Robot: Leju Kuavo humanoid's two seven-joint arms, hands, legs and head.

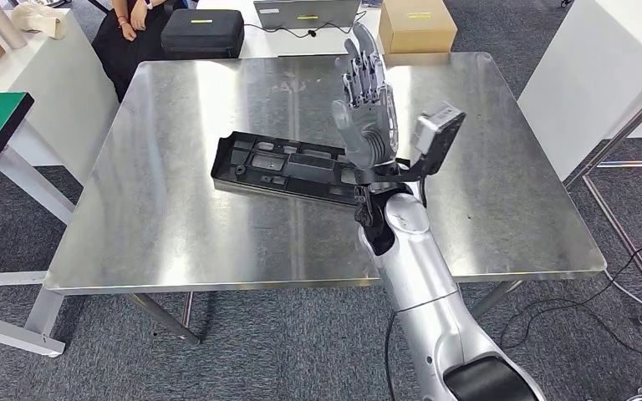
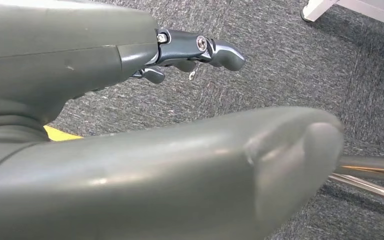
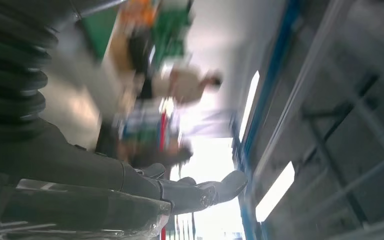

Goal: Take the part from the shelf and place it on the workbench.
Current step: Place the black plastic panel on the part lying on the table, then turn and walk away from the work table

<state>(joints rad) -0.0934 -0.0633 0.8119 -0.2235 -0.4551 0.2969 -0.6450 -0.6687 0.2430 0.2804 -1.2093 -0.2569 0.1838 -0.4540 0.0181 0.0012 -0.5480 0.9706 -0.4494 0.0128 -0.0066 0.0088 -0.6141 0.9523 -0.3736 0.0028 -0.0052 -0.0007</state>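
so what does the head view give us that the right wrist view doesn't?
Head view alone: the long black plastic part lying flat on the shiny steel workbench, the right hand raised above the part's near end with fingers spread and holding nothing, a cardboard box, a black case and a seated person beyond the table. Right wrist view alone: a blurred, turned look at ceiling lights and a blue beam. Both share the right hand, seen close from behind at the wrist as dark fingers.

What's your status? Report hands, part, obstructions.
Right hand open, raised over workbench. Left hand empty, hanging above carpet. Black part lying flat on workbench. No obstructions.
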